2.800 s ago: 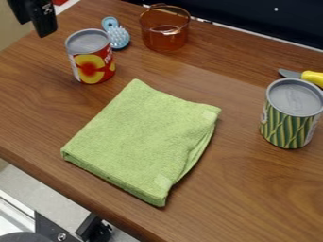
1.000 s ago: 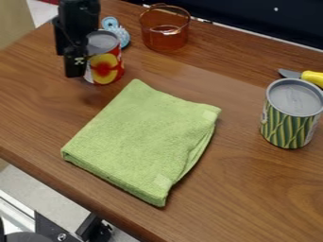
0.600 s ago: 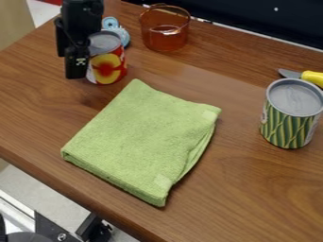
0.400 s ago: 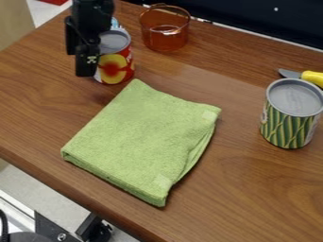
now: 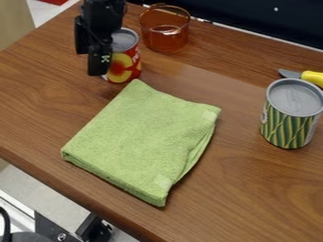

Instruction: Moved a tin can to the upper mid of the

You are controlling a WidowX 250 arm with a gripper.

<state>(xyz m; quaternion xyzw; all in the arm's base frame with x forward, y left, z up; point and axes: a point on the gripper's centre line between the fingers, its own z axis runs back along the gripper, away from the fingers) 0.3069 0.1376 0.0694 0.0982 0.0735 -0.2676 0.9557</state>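
Well, gripper hangs beside red can; folded cloth lies near

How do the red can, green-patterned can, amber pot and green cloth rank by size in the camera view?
1. Green cloth
2. Green-patterned can
Unsure: amber pot and red can; they look close, and the can is partly hidden.

one side of the red and yellow tin can is hidden behind the black gripper; the arm is cut off by the top edge — so is a red thing, too little of it in sight to name; the right edge crops the yellow handle and the dark panel.
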